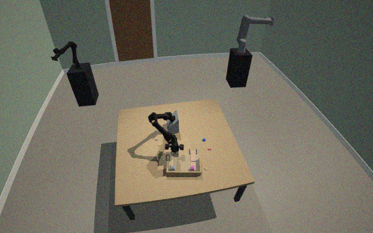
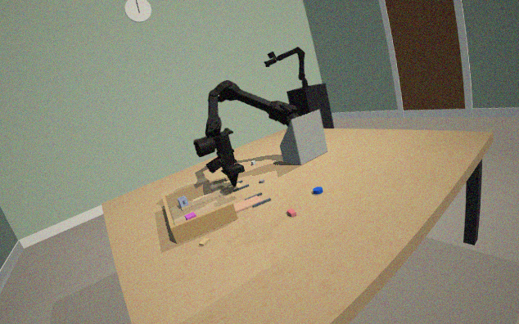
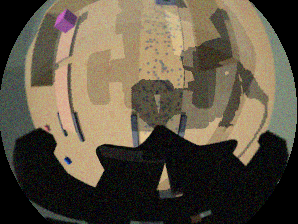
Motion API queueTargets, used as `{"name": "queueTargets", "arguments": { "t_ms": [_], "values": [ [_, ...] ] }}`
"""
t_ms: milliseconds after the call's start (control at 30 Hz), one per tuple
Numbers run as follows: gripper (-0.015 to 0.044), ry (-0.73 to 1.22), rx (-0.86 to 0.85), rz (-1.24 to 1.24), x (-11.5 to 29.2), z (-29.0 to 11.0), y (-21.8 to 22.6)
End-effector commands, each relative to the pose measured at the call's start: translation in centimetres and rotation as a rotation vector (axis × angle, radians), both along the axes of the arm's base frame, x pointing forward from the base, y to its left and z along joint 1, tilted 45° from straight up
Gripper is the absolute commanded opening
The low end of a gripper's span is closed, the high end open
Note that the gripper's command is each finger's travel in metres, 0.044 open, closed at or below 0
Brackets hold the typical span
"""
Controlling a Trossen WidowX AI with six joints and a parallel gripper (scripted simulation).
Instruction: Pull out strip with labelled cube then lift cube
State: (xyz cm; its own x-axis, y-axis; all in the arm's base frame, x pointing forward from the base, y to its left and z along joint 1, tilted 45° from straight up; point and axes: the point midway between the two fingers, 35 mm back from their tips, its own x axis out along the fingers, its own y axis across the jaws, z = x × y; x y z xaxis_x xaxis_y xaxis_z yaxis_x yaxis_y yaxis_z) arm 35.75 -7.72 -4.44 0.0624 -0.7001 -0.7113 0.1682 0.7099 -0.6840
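1. The blue-grey cube (image 1: 172,167) (image 2: 182,202) sits in the tray (image 1: 183,174) (image 2: 206,224), lower centre from above; the wrist view's top edge crops it. Its dark mark is unreadable.
2. The speckled strip (image 3: 161,50) runs down from it, partly shadowed.
3. The jaws (image 2: 234,184) are closed, gripping nothing.
4. A magenta cube (image 1: 192,168) (image 2: 190,216) (image 3: 65,21) shares the tray.
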Motion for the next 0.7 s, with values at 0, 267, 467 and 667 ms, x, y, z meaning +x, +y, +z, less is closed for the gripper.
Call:
{"name": "queueTargets", "arguments": {
  "t_ms": [0,267,467,667],
  "values": [
    [0.0,0.015,0.002,-0.006,-1.1,-0.4,-0.1],
    [0.0,0.016,0.002,-0.006,-2.3,-0.6,-0.1],
    [0.0,0.017,0.002,-0.006,-3.2,-0.7,0.0],
    [0.0,0.017,0.002,-0.006,-4.1,-0.9,0.0]
  ]
}}
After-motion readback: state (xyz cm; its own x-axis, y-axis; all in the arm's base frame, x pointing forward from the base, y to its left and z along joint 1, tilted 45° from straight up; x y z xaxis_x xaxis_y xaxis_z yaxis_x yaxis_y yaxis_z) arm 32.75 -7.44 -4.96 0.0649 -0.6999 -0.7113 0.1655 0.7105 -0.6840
